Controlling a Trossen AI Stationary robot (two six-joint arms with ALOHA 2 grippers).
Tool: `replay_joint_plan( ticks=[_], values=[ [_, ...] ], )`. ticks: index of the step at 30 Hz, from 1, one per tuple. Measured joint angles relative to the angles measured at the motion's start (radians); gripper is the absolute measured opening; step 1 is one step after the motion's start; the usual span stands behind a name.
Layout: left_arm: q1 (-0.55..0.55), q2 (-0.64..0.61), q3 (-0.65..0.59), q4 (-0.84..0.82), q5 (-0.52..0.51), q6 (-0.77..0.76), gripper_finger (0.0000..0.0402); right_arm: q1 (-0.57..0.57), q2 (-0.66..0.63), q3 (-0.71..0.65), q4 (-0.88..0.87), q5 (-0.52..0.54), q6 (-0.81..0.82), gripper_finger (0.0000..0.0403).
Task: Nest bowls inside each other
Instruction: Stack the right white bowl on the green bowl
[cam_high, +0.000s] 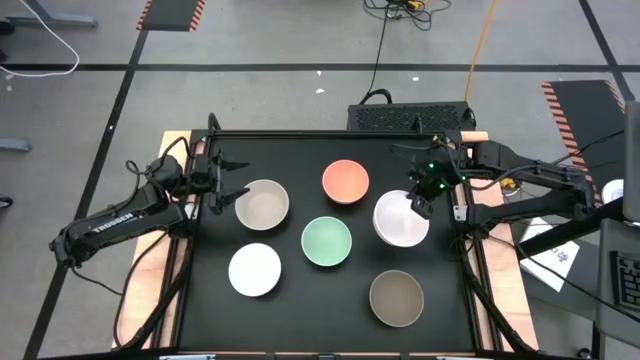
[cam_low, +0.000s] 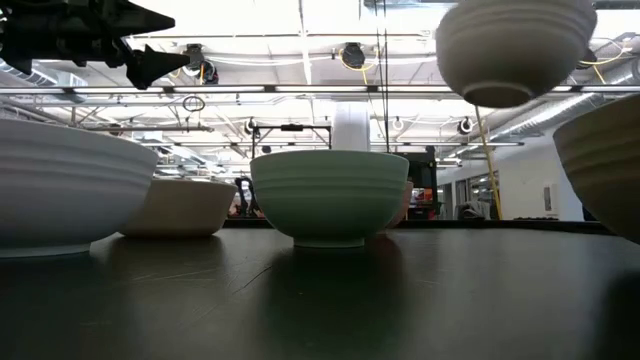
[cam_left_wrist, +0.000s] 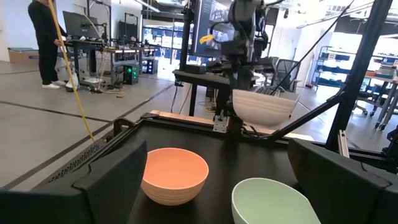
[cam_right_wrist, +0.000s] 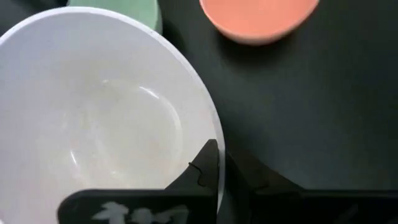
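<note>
A white bowl is held by its thin rim in the right end effector, lifted off the counter beside the mint-green bowl. Being light, stiff and likely slick plastic, it is best pinched at the rim. The left end effector is spread open beside the beige-grey bowl.

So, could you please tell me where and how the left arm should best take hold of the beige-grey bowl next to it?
Grip the beige-grey bowl by its rim, on the side nearest the left tool, coming down from above with one finger inside and one outside. It sits upright and open, its wall looks thin, and that side seems clear of the other bowls.
</note>
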Motion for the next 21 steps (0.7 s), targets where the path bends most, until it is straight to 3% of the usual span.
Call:
replay_joint_plan(
  ticks=[9, 21],
  values=[
    [0.0, 0.0, 0.0, 0.0, 0.0, 0.0, 0.0392, 0.0, 0.079, 0.176, -0.013, 0.037, -0.052, 0.0],
    [0.0, 0.0, 0.0, 0.002, 0.0, 0.007, 0.0392, 0.0, 0.326, 0.414, -0.274, 0.021, -0.07, 0.0]
  ],
)
